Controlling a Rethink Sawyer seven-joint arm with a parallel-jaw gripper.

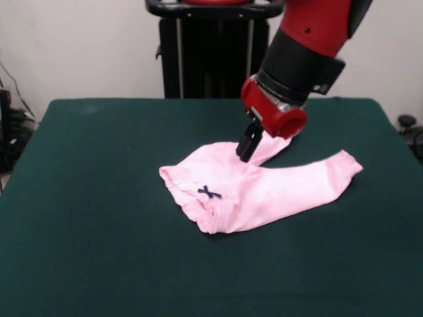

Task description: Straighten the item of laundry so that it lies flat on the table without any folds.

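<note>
The pale pink baby pants (251, 188) lie near the middle of the dark green table (86, 218). The gathered waistband with its tiny dark blue bow (209, 193) points to the front left. One leg stretches out to the right and ends in a cuff (347, 165). The other leg is folded back under the arm and mostly hidden. My gripper (247, 150) comes down from the upper right and its dark tip hovers well above the cloth at the crotch, just behind the waistband. It does not pinch the cloth.
The robot's black pedestal (211, 49) stands behind the table's far edge. A white wall lies behind it. Dark cables and gear show at the left edge (10, 132) and a small dark object at the right edge (406, 122).
</note>
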